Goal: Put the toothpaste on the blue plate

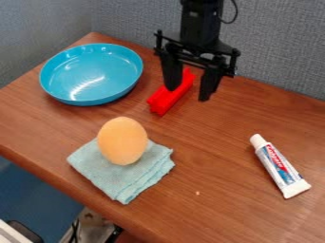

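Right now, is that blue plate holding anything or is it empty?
Empty. The blue plate shows only its bare blue inside; the toothpaste lies flat on the table, far from it.

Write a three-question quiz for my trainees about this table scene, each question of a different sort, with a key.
1. True or false: the toothpaste lies on the blue plate.
2. What rests on the light-blue cloth? A) orange egg-shaped object B) red block C) toothpaste
3. Fill in: the gripper hangs with jaws ___ above the red block.

Key: 1 false; 2 A, the egg-shaped object; 3 open.
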`<state>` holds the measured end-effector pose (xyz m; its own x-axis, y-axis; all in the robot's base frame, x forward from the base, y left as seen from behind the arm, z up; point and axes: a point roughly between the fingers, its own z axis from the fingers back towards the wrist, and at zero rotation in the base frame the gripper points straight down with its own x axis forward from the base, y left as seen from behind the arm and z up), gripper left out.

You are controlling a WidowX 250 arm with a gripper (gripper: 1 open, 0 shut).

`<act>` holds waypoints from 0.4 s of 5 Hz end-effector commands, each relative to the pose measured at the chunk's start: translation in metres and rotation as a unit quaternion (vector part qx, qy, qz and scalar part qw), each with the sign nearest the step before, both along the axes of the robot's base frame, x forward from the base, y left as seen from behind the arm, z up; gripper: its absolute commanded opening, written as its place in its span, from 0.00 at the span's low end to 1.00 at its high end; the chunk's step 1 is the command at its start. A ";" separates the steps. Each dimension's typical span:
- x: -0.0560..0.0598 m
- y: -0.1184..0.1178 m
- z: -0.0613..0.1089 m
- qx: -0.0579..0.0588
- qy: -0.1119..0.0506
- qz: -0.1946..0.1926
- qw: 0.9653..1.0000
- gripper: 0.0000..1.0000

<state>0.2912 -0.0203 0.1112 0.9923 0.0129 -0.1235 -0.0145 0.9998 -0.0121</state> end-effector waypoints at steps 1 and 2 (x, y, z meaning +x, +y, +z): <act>0.001 -0.011 0.001 -0.004 -0.006 -0.002 1.000 1.00; 0.004 -0.033 -0.006 -0.009 -0.004 0.014 1.000 1.00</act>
<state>0.2911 -0.0499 0.0947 0.9867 0.0414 -0.1570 -0.0449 0.9988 -0.0186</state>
